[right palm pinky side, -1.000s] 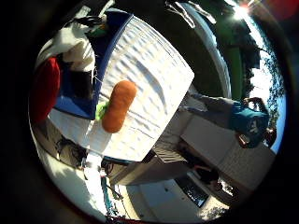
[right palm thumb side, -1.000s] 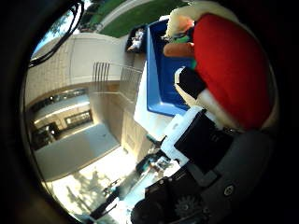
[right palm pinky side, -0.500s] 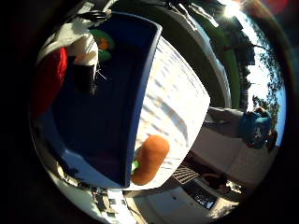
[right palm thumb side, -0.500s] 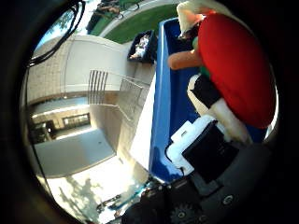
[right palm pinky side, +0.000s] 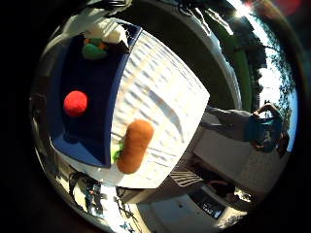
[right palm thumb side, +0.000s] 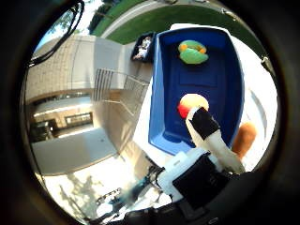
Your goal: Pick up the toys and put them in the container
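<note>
The red toy (right palm pinky side: pixel 76 103) lay loose on the floor of the blue bin (right palm thumb side: pixel 227 89). Half a second earlier it had filled the thumb-side view, close against the palm; now it sat small and well apart from the hand (right palm thumb side: pixel 206 159), with only one finger (right palm thumb side: pixel 208 133) reaching partly across it in that view. That finger was straight, not curled, and nothing was pinched, so the hand read as open and empty. Judgement: the red toy had just been let go into the bin, and the hand had lifted clear.

A green toy (right palm thumb side: pixel 192 52) with orange parts lay at the far end of the same bin, apart from the red one. Whether a white object beside it in the little-finger view was another toy could not be told.

The carrot (right palm pinky side: pixel 133 145), orange with a green tuft, lay on the white table (right palm pinky side: pixel 165 92) just beside the bin's long wall, outside it. It shifted in the frame across the last second, but the whole view swung with the hand, so that was likely camera motion and not the carrot's.

Meaning for the task: two toys in, at least one left out. The carrot looked to be the next pick. Its place hard by the wall could crowd the fingers on that side.
</note>
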Action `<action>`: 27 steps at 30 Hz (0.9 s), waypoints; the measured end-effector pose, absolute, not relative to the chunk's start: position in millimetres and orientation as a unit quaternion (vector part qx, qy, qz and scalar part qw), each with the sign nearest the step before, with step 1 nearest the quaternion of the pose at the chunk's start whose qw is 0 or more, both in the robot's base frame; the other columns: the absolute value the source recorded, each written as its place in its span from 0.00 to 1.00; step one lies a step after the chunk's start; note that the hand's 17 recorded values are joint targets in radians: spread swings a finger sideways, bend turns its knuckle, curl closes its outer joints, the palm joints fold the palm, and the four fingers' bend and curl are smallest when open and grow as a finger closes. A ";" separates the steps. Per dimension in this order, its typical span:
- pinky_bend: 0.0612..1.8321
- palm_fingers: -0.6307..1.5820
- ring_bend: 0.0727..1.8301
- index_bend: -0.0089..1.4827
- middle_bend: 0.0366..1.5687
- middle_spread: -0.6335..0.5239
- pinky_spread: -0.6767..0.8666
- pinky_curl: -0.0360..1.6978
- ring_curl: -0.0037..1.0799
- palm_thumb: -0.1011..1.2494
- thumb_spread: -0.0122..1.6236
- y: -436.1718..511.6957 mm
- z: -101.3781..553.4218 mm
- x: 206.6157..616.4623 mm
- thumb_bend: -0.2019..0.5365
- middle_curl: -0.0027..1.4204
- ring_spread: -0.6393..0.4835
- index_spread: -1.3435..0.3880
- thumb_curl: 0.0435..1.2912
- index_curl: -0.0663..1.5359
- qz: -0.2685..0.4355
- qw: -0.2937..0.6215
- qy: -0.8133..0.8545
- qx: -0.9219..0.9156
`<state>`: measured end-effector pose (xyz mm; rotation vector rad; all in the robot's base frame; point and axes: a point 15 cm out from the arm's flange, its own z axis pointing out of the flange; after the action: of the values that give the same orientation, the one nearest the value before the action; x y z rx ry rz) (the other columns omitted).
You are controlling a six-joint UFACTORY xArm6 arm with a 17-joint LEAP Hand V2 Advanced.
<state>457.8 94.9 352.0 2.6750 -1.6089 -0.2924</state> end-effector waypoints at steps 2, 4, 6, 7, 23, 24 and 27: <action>0.46 0.24 0.22 0.10 0.07 0.65 0.76 0.24 0.30 0.59 0.71 67.4 355.8 439.1 0.23 0.23 0.85 0.53 0.29 0.25 -0.101 0.007 -0.527 0.844; 0.45 0.25 0.22 0.10 0.08 0.66 0.76 0.23 0.30 0.58 0.71 42.8 353.6 421.0 0.23 0.22 0.85 0.56 0.28 0.24 -0.107 0.008 -0.537 0.837; 0.43 0.26 0.22 0.10 0.08 0.67 0.75 0.22 0.30 0.58 0.71 21.0 339.9 401.4 0.23 0.22 0.85 0.58 0.28 0.23 -0.119 0.019 -0.543 0.831; 0.43 0.26 0.22 0.10 0.08 0.67 0.75 0.22 0.30 0.57 0.71 6.7 331.6 391.9 0.23 0.22 0.85 0.58 0.28 0.22 -0.122 0.030 -0.546 0.828; 0.31 0.27 0.18 0.13 0.07 0.59 0.72 0.17 0.29 0.64 0.69 -110.3 254.2 365.9 0.24 0.21 0.81 0.56 0.28 0.22 -0.071 0.125 -0.471 0.870; 0.31 0.27 0.18 0.13 0.08 0.59 0.72 0.17 0.29 0.64 0.68 -110.3 253.3 367.9 0.24 0.21 0.81 0.56 0.28 0.22 -0.066 0.133 -0.464 0.873; 0.30 0.27 0.16 0.12 0.07 0.58 0.71 0.17 0.29 0.65 0.68 -111.2 241.3 376.4 0.24 0.20 0.80 0.55 0.28 0.22 -0.064 0.144 -0.448 0.880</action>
<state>376.4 -111.2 241.3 2.5364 -1.2907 -0.1830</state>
